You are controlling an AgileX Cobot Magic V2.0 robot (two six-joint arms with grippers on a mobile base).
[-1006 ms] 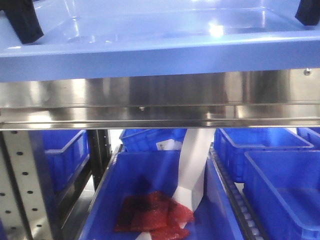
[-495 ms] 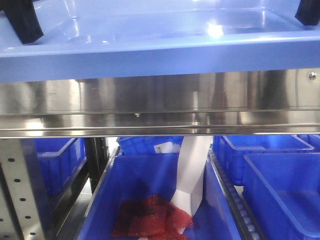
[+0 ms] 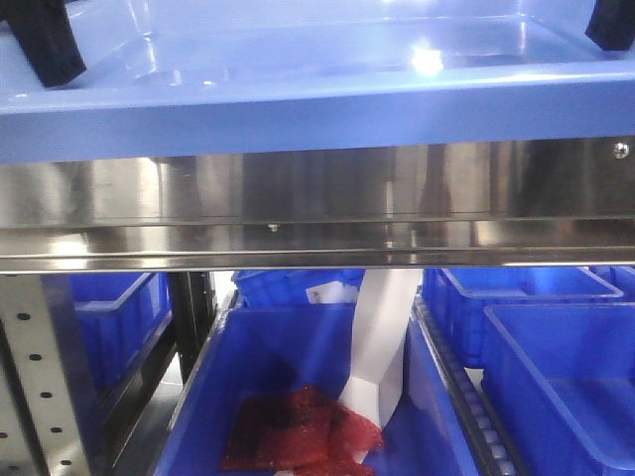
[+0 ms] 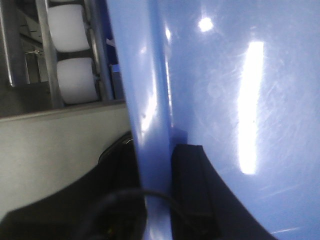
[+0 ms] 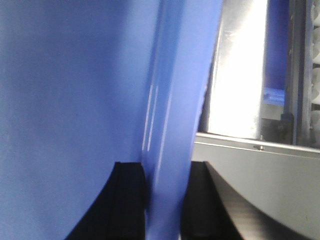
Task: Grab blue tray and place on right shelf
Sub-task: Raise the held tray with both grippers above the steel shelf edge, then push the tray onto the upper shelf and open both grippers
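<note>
The blue tray (image 3: 317, 109) fills the top of the front view, its front wall just above the right shelf's shiny steel rail (image 3: 317, 193). I cannot tell whether it rests on the shelf. My left gripper (image 4: 156, 150) is shut on the tray's left rim (image 4: 150, 90), one black finger on each side of it. My right gripper (image 5: 164, 167) is shut on the tray's right rim (image 5: 175, 100) in the same way. In the front view, one black finger (image 3: 45, 45) shows at the top left and another black finger (image 3: 610, 25) at the top right.
A perforated upright (image 3: 35, 377) stands at lower left. Under the rail sit deep blue bins: a middle bin (image 3: 248, 367) holding a red mesh bag (image 3: 298, 436) and a white strip (image 3: 382, 347), and other bins right (image 3: 556, 367) and left (image 3: 109, 317). White rollers (image 4: 75, 80) lie beside the tray.
Compared with a second ago, the shelf rail and bins sit slightly lower in the front view and the upright is further left. Nothing has shifted in the last half second. Both grips are unchanged.
</note>
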